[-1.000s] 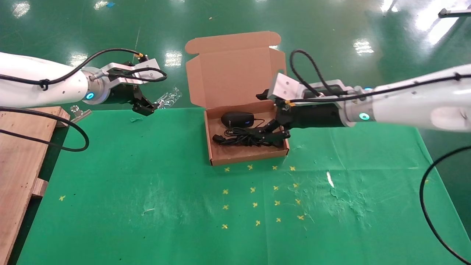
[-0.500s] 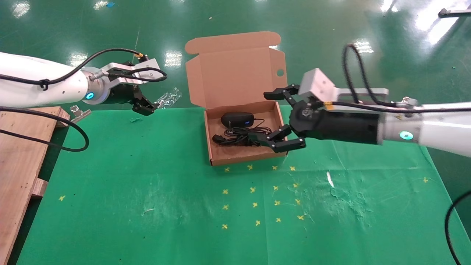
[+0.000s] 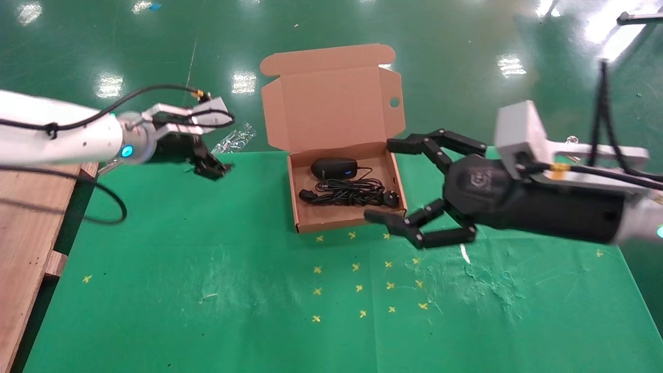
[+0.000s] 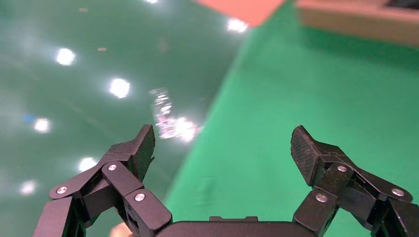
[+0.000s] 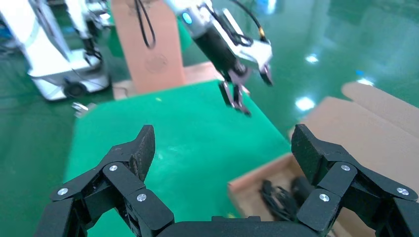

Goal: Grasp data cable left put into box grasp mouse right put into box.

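The brown cardboard box [image 3: 342, 220] lies open on the green cloth, its flap lid standing up at the back. Inside, the black mouse [image 3: 334, 168] with a blue glow sits toward the back, and the coiled black data cable [image 3: 347, 196] lies in front of it, its disc end by the right wall. My right gripper [image 3: 386, 181] hangs open and empty just outside the box's right side. Its wrist view has the jaws [image 5: 222, 138] wide apart, with the box [image 5: 252, 185] and cable [image 5: 276, 197] beyond them. My left gripper [image 3: 210, 166] is open and empty over the table's far left edge [image 4: 222, 140].
A wooden pallet [image 3: 31, 217] borders the table on the left. A crumpled clear plastic wrap [image 3: 233, 139] lies past the table's back edge near the left gripper. Yellow cross marks [image 3: 362, 274] and a white scrap [image 3: 464, 252] dot the cloth in front of the box.
My right gripper has pulled out of the box to the right and nearer, staying open, and the cable's disc end now shows. The left arm has dropped slightly toward the table edge.
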{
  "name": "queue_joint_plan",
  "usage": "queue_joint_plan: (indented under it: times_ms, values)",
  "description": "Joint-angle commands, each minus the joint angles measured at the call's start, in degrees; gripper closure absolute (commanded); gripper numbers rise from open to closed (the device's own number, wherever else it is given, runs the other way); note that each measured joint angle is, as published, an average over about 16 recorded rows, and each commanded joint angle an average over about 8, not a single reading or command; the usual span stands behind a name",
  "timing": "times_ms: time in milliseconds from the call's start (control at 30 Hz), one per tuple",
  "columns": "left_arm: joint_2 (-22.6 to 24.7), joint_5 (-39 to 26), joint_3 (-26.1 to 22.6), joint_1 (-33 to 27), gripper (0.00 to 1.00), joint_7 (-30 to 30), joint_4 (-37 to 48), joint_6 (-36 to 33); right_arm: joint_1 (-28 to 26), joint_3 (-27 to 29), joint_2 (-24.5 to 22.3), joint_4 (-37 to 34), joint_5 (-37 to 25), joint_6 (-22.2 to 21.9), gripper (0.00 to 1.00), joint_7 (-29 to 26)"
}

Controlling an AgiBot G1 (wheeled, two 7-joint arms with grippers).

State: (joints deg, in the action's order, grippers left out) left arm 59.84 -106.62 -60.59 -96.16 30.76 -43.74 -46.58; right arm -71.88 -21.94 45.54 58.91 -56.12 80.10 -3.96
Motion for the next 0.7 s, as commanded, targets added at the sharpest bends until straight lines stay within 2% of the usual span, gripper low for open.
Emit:
queue_joint_plan:
  times_ms: [33,433,700]
  values:
    - [-0.87,2.26,1.55,1.21,0.00,-0.70,-1.04,-1.36,1.40,0.81,-1.43,2.00,1.94,0.76,0.00,-0.92]
    - [-6.39,16.66,11.47,8.90,0.00,-5.15,-7.67,-10.06,9.33,5.35,-9.51,13.26,12.89,5.06,0.00,-6.14]
    - [-10.06,26.25,18.07,14.03,0.00,-8.11,-12.10,-15.86,10.29,5.88,-10.52,14.63,14.27,5.61,0.00,-6.76]
